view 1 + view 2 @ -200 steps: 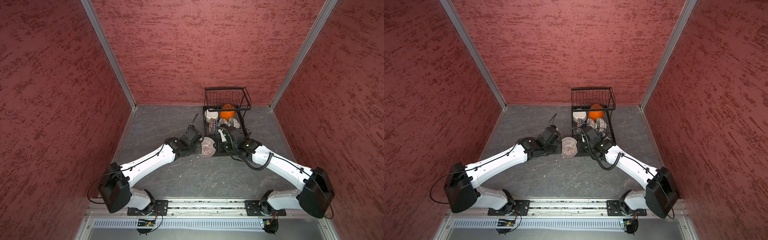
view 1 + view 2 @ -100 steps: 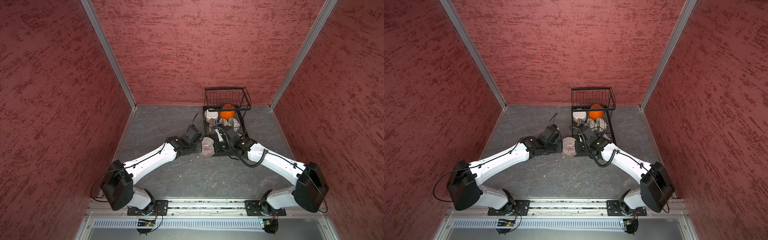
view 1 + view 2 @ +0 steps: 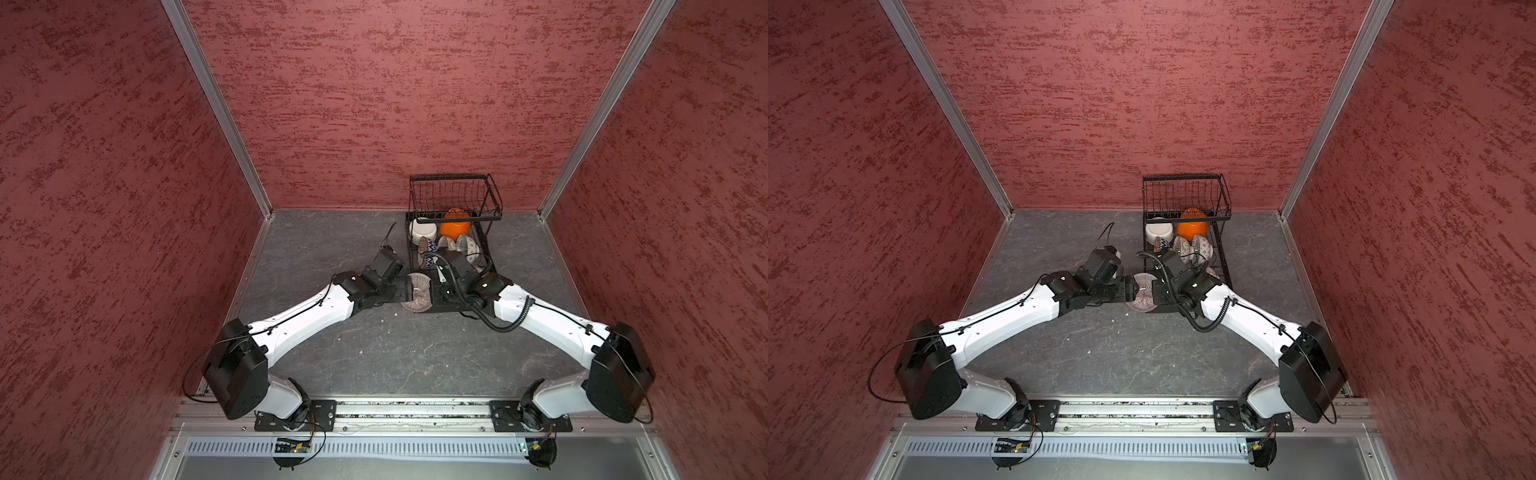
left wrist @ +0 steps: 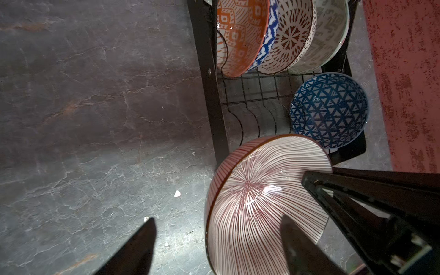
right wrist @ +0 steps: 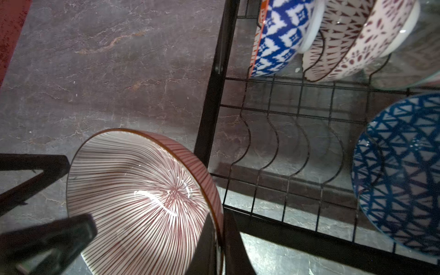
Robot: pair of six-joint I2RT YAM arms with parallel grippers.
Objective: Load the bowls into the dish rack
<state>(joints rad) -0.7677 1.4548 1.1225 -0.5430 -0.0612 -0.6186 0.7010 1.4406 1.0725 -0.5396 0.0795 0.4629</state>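
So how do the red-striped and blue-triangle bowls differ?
The red-striped bowl has fine lines fanning from its centre; the blue-triangle bowl, a triangle lattice. The red-striped bowl hangs by its rim in the right pincer; the blue-triangle bowl rests in the dish rack. Both are round, tilted.

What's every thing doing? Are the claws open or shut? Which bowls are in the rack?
striped bowl: tilted, outside the dish rack.
right claw: shut on the striped bowl's rim.
left claw: open around that rim.
blue triangle bowl: leaning in the rack.
three patterned bowls: on edge in the rack.
orange bowl: in the rack, at the back.
white bowl: in the rack, beside the orange.
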